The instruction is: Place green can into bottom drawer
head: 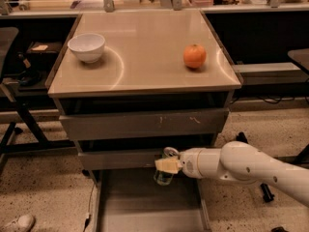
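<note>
Below the front edge of the counter, just right of its middle, the can is clamped in the gripper over the back of the open bottom drawer; placing is judged under way, and lowering to its floor before release is called for.

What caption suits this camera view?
Gripper holds the green can over the open bottom drawer; white bowl and orange sit on top.
</note>
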Action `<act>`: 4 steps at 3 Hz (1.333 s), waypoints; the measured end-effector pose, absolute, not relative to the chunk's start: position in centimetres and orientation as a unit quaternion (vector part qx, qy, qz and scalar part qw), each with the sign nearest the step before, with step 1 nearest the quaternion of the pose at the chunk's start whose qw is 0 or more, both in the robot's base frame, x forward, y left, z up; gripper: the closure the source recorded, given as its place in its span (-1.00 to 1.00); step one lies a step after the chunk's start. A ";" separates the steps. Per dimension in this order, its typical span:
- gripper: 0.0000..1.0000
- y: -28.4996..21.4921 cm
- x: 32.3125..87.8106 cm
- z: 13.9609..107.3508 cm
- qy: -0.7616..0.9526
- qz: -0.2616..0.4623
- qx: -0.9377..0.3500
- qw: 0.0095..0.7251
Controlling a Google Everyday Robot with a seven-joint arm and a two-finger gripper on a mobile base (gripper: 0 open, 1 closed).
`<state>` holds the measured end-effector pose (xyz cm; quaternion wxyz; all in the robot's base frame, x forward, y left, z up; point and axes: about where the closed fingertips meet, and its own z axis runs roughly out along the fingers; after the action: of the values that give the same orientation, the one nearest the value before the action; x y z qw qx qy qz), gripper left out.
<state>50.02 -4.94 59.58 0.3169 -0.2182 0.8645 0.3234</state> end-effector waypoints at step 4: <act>1.00 -2.4 48.7 45.6 0.877 0.347 -0.124 0.309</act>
<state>48.71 -2.43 45.63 0.3085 -0.1245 0.8767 0.3474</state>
